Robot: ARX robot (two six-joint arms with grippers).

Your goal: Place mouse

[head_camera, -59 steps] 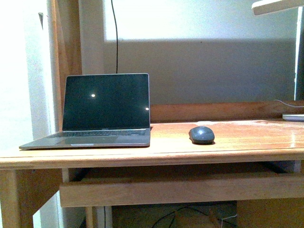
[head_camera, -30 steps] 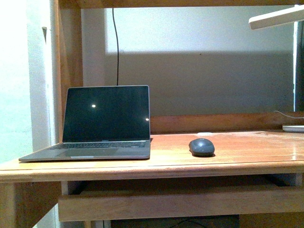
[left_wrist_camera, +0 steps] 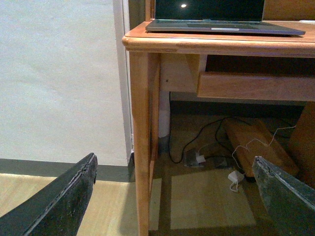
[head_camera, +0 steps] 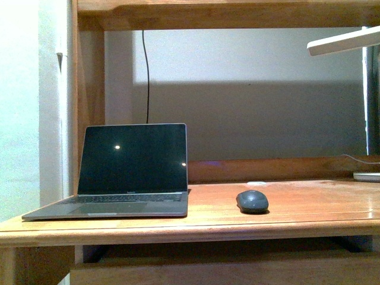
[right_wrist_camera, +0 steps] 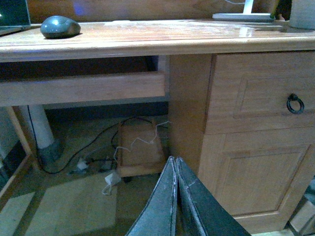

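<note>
The dark grey oval mouse [head_camera: 252,201] lies on the wooden desk [head_camera: 297,214], right of the open laptop [head_camera: 130,169]. The right wrist view also shows the mouse [right_wrist_camera: 60,26] near the desk's front edge. Neither arm appears in the front view. My left gripper [left_wrist_camera: 174,169] hangs low in front of the desk's left leg, open, with nothing between its dark fingers [left_wrist_camera: 69,196]. My right gripper [right_wrist_camera: 175,160] is shut and empty, below desk height, in front of the drawer cabinet.
A pull-out tray [right_wrist_camera: 83,87] sits under the desk top. A cabinet with a ring-pull drawer [right_wrist_camera: 294,103] stands to the right. Cables and a charger [left_wrist_camera: 235,176] lie on the floor below. A white lamp arm [head_camera: 344,41] reaches over the desk's right side.
The front view has tilted or risen: desk, laptop and mouse sit lower in the picture, and an upper shelf now shows at the top. The mouse has not moved on the desk.
</note>
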